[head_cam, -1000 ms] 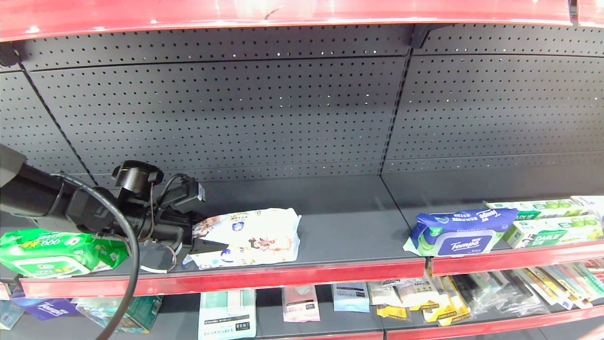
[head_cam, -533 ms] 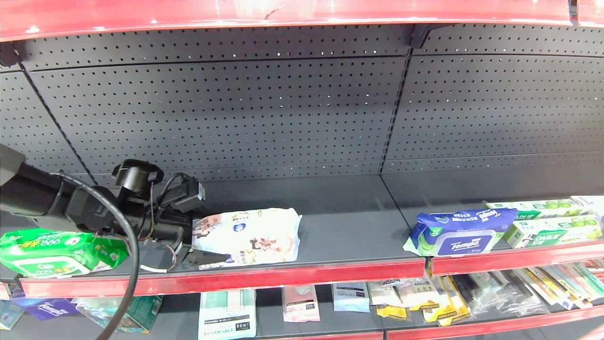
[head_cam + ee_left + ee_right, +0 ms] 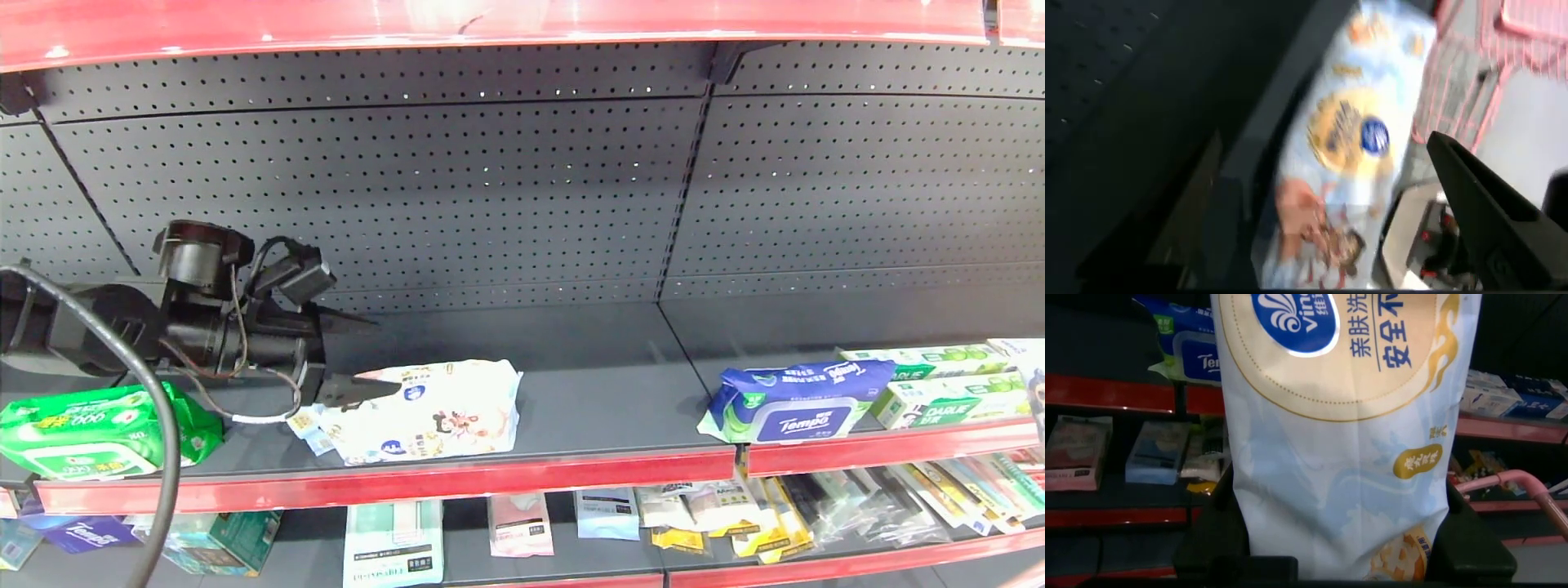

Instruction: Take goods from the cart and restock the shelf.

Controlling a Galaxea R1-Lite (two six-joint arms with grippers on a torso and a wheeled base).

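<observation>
A white wipes pack [image 3: 433, 408] with cartoon print lies flat on the grey shelf [image 3: 588, 384], near its red front lip. My left gripper [image 3: 389, 353] hovers open just above the pack's left end, touching nothing. From the left wrist the same pack [image 3: 1347, 163] lies below, between the spread fingers [image 3: 1486, 220] of the left gripper [image 3: 1323, 155]. My right gripper [image 3: 1339, 527] is shut on a white and pale blue wipes pack [image 3: 1339, 433] with a gold ring, held upright in front of the shelves.
A green wipes pack [image 3: 98, 429] lies below my left arm. A blue wipes pack [image 3: 792, 400] and toothpaste boxes [image 3: 939, 384] sit on the right bay. Small packets [image 3: 522, 523] fill the lower shelf. The pink cart [image 3: 1503, 49] stands behind.
My left gripper let go of the white wipes pack, then rose. The pack settled flat on the shelf.
</observation>
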